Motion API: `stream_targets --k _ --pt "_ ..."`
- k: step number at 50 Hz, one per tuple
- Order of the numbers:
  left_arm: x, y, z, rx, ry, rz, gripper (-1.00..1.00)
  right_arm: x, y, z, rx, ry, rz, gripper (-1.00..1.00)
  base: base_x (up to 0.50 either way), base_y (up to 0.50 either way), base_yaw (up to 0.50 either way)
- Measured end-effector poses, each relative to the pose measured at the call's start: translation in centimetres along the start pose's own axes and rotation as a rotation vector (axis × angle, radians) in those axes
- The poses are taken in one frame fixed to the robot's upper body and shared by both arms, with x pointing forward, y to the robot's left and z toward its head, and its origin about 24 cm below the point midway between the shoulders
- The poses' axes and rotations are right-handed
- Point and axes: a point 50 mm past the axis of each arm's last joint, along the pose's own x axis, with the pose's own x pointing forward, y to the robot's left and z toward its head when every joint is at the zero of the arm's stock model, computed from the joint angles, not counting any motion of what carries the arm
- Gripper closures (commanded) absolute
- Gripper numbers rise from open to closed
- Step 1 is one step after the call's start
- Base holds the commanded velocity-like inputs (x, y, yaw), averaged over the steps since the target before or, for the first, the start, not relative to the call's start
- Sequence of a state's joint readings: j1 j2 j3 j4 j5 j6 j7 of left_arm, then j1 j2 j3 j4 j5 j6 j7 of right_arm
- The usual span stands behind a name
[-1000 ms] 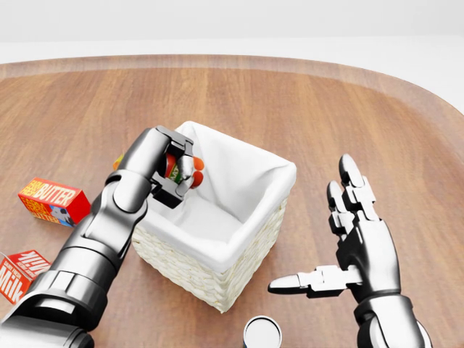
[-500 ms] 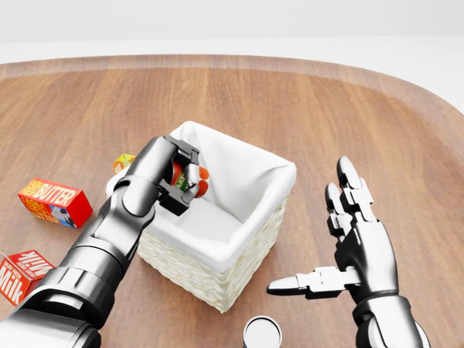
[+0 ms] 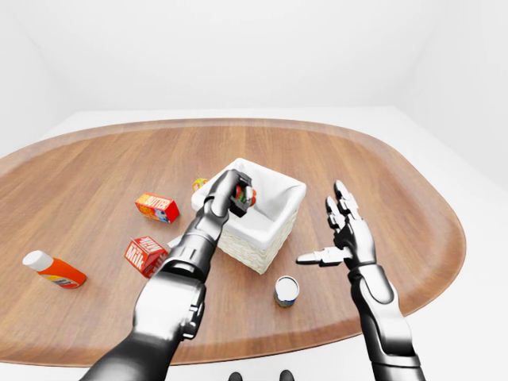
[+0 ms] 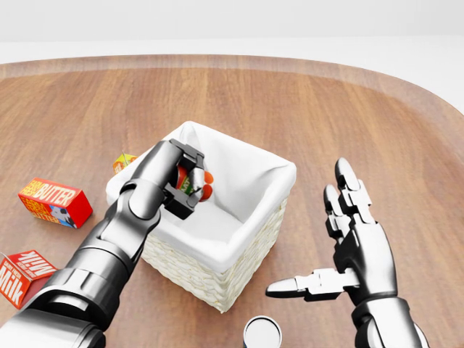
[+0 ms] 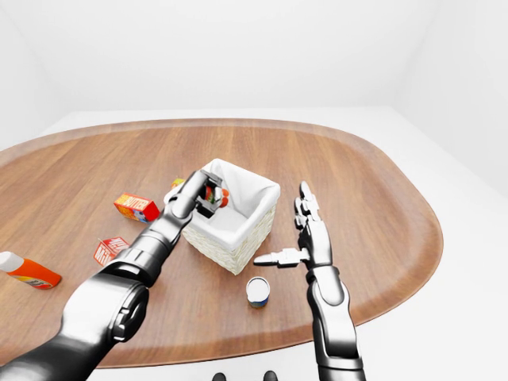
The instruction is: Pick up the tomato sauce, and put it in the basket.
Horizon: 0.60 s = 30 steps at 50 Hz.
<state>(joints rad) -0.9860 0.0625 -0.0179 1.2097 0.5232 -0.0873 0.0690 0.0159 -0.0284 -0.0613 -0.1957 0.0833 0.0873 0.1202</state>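
A woven basket [image 4: 239, 270] with a white cloth lining stands in the middle of the wooden table. My left hand [image 4: 187, 184] is over the basket's left part, shut on the tomato sauce [image 4: 203, 185], a small red and green can that shows only partly between the fingers. To the right of the basket my right hand [image 4: 341, 246] hovers open above the table, fingers spread, thumb pointing toward the basket, nothing in it.
A butter box [image 4: 55, 202] and a milk carton [image 4: 22, 274] lie left of the basket, with a small yellow pack [image 4: 123, 162] behind my left arm. A silver can [image 4: 262, 333] stands below the basket. An orange bottle [image 3: 53, 269] lies far left.
My left hand has carried the tomato sauce to the right and lower, further over the basket's lined opening. The right hand has barely shifted.
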Motion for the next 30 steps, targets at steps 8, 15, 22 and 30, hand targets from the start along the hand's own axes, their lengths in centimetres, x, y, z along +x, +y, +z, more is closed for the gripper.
stream_targets --k 8,15,22,30 --pt "0.00 -0.19 -0.02 0.002 0.004 -0.003 1.00 0.02 0.03 -0.18 0.000 0.008 0.001 -1.00 0.00 0.00 0.00" --pt "0.01 -0.22 0.09 0.000 0.001 0.001 -1.00 0.01 0.04 -0.24 0.000 0.010 0.001 -1.00 0.00 0.00 0.00" --pt "0.04 -0.16 0.19 -0.001 -0.001 0.008 -1.00 0.01 0.05 -0.26 0.000 0.011 0.001 -1.00 0.00 0.00 0.00" --pt "0.05 -0.10 0.32 -0.001 -0.006 0.014 -1.00 -0.01 0.06 -0.24 0.000 0.010 0.001 -1.00 0.00 0.00 0.00"
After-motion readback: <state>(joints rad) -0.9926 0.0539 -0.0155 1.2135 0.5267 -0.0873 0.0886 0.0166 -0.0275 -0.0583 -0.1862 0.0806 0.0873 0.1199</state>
